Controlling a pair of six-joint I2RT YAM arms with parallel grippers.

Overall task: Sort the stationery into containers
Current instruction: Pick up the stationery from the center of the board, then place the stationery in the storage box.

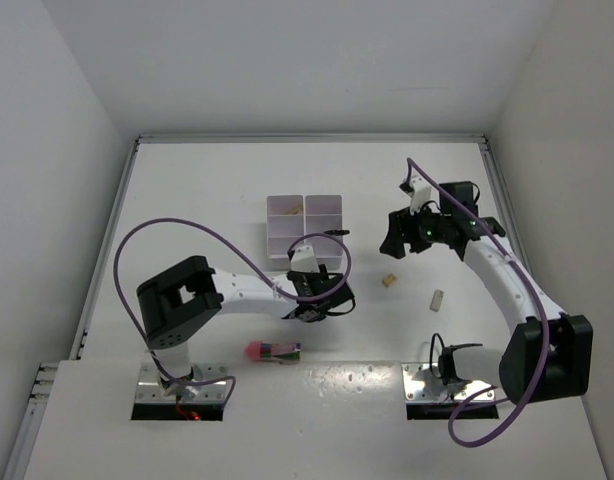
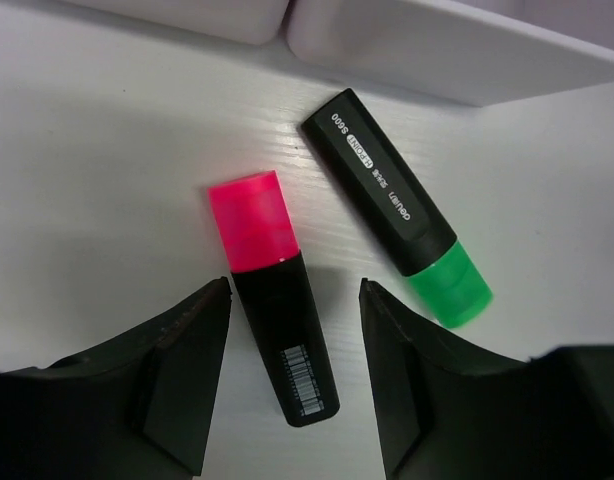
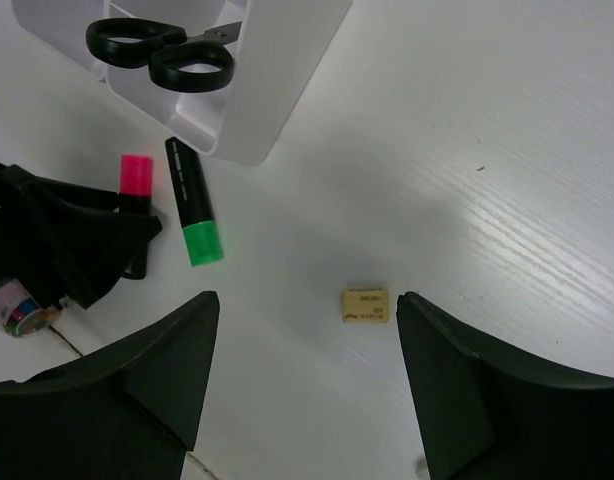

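Observation:
My left gripper (image 2: 295, 290) is open and low over the table, its fingers either side of the black body of a pink-capped highlighter (image 2: 272, 300). A green-capped highlighter (image 2: 397, 205) lies just right of it, near the white organizer tray (image 2: 437, 50). In the top view the left gripper (image 1: 322, 295) sits just in front of the tray (image 1: 305, 225). My right gripper (image 3: 307, 297) is open and empty, above a beige eraser (image 3: 366, 305) that lies nearer its right finger. Black-handled scissors (image 3: 167, 50) lie in the tray (image 3: 277, 90).
A second beige eraser (image 1: 437, 299) lies right of the first (image 1: 389, 281). A pink-ended item (image 1: 272, 351) lies near the front edge by the left base. Small beige bits (image 1: 290, 209) sit in a far tray compartment. Side walls border the table.

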